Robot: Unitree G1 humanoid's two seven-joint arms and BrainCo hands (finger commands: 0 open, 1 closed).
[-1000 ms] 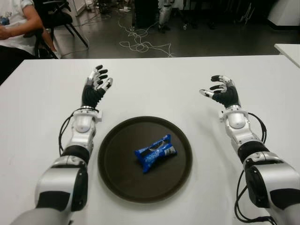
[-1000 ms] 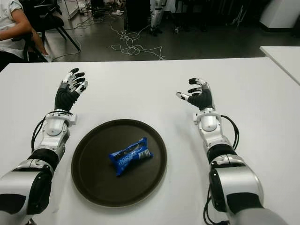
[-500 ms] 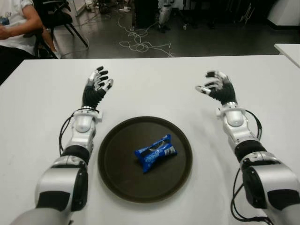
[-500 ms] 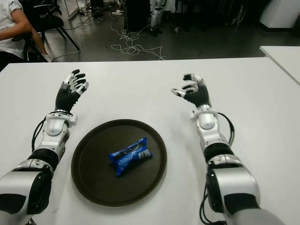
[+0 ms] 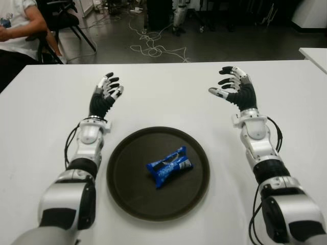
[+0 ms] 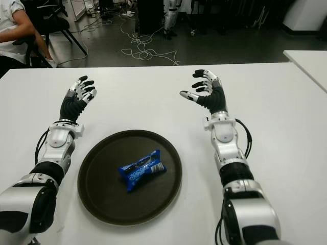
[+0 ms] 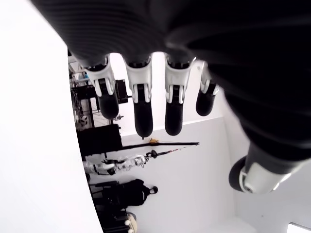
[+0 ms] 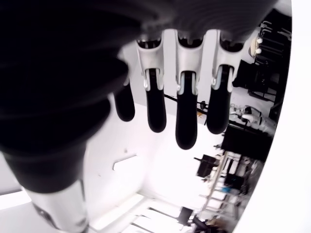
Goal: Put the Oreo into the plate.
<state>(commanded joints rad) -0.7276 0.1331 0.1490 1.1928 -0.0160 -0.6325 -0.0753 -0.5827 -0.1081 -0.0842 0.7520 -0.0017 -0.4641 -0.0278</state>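
- The white table [image 5: 168, 92] takes up nearly everything in front of the robot, and both its arms reach out over it.
- Beyond the far edge of the table, a dark floor with a tangle of pale cables [image 5: 153, 46] stretches back, and a seated person [image 5: 15, 30] shows at the far left corner.
- A round dark plate [image 5: 127, 184] sits on the table between the two forearms, nearer the robot than either set of fingers.
- The left hand [image 5: 104, 94] shows above the table off the plate's far left side, palm turned inward; its fingers [image 7: 141, 109] are spread and nearly straight, holding nothing.
- The right hand [image 5: 235, 89] shows off the plate's far right side, well apart from the rim, with its fingers [image 8: 184, 119] fanned open, lightly bent, the thumb sticking out toward the middle; nothing is in it either.
- The Oreo [image 5: 169, 166], a blue wrapped packet, lies on the plate a little right of its centre, tilted with one end pointing to the far right; it is well short of both sets of fingertips and untouched by either hand.
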